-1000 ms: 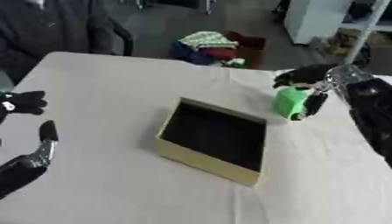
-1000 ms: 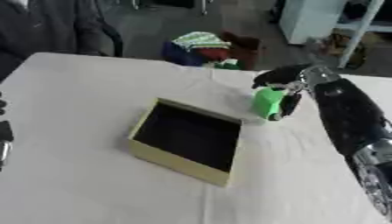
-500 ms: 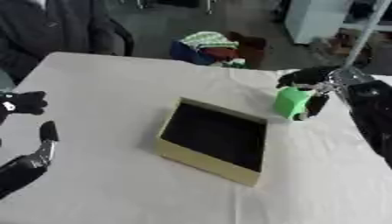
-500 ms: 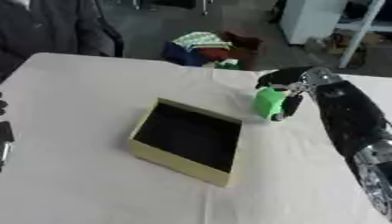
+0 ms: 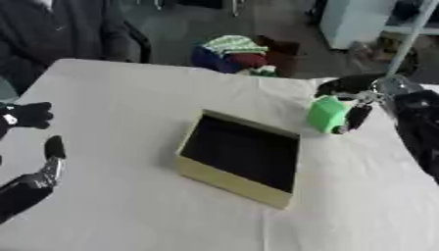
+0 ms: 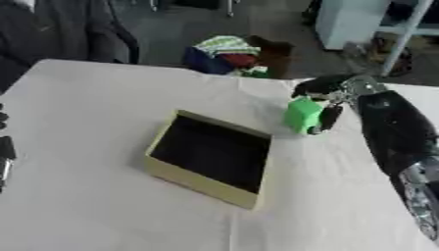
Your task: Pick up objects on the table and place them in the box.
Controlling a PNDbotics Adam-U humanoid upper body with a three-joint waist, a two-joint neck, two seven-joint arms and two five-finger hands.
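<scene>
A small green block [image 5: 326, 114] stands at the table's far right, just beyond the right corner of the open tan box [image 5: 243, 156], whose inside is dark. My right hand [image 5: 356, 98] is open at the right side of the green block, with the black arm running off toward the right edge. My left hand [image 5: 33, 142] rests open near the lower left corner, fingers up, far from the box.
A white cloth covers the table [image 5: 129, 98]. Past the far edge, on the floor, lies a heap of coloured cloth [image 5: 236, 51], and a white cabinet [image 5: 356, 22] stands at the back right. A dark-clothed person [image 5: 60, 34] sits at the far left.
My right hand beside the green block has shifted only slightly; the left hand has not moved.
</scene>
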